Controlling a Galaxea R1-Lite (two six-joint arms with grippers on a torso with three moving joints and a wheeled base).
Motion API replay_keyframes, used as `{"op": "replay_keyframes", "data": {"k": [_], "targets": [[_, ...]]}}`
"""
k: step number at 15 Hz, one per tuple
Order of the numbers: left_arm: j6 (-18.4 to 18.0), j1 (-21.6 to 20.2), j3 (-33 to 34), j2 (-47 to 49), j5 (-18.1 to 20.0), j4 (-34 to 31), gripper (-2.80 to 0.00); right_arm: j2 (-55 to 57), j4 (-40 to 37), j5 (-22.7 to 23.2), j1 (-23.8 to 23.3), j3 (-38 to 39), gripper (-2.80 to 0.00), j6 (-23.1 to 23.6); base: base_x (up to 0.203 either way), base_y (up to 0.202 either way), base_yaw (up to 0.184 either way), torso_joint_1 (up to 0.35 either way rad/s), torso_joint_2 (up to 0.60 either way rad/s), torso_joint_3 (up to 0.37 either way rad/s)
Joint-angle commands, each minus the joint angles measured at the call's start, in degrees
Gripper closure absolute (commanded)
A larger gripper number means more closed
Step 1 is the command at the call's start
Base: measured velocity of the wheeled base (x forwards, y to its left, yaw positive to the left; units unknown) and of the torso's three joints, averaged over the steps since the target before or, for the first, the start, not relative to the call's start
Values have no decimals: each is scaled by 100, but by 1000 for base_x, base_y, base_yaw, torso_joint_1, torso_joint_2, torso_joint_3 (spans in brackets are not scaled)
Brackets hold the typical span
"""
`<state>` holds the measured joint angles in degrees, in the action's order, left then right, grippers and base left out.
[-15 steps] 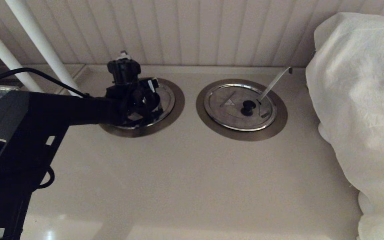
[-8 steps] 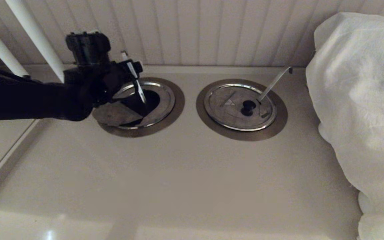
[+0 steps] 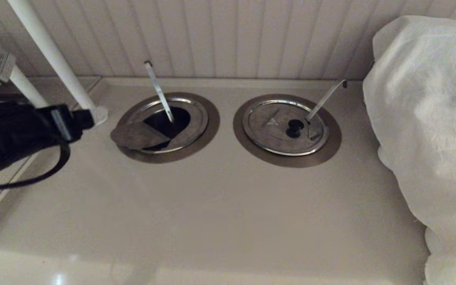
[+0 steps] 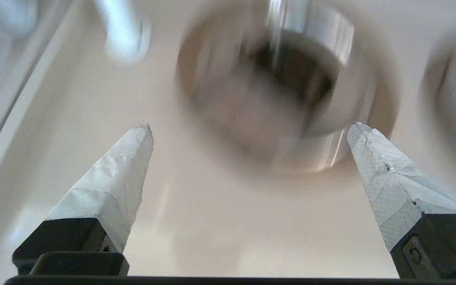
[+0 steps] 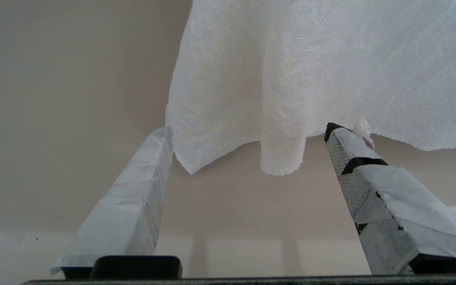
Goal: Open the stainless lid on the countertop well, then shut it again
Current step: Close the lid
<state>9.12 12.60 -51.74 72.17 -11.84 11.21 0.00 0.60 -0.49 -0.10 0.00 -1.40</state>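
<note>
Countertop (image 3: 220, 206) of pale beige carries two round wells side by side under a ribbed wall panel (image 3: 228, 35). In the countertop well (image 3: 206, 136) on the robot's left, the stainless lid (image 3: 137, 135) is folded open: its flap lies tilted over the near left edge of the collar ring, and the dark inside shows behind it. A straight flat utensil handle (image 3: 158, 92) rises near upright out of this opening. The twin lid (image 3: 279, 136) on the right lies flat and closed, with a black knob (image 3: 294, 127) and a slanted hook-tipped handle (image 3: 326, 99) beside it. A large white cloth (image 3: 430, 130) covers something at the right edge, just beside the twin well. A white pole (image 3: 54, 59) stands close to the open well on the left. The left gripper (image 4: 249, 130) is apart from the lid, over the counter near the well, its fingers spread wide and holding nothing. The right gripper (image 5: 247, 132) points at the cloth's hem, also wide apart and empty.
</note>
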Motion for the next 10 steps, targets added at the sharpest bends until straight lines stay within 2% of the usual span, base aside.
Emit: {"op": "replay_keyframes", "data": {"k": [1,2,6,10], "targets": [[-928,-450,859,-1014,595,-444,-280,-9,2,-4,1,9,-280,0,0,0,0,0,0,0],[-1173,-526,994,-990,642,-599,-280,-9,2,-4,1,9,-280,0,0,0,0,0,0,0],[-1317,-539,1011,-291,584,-850,-280,-9,2,-4,1,9,-280,0,0,0,0,0,0,0],[-1386,-546,854,774,551,-443,-280,-9,2,-3,1,9,-280,0,0,0,0,0,0,0]]}}
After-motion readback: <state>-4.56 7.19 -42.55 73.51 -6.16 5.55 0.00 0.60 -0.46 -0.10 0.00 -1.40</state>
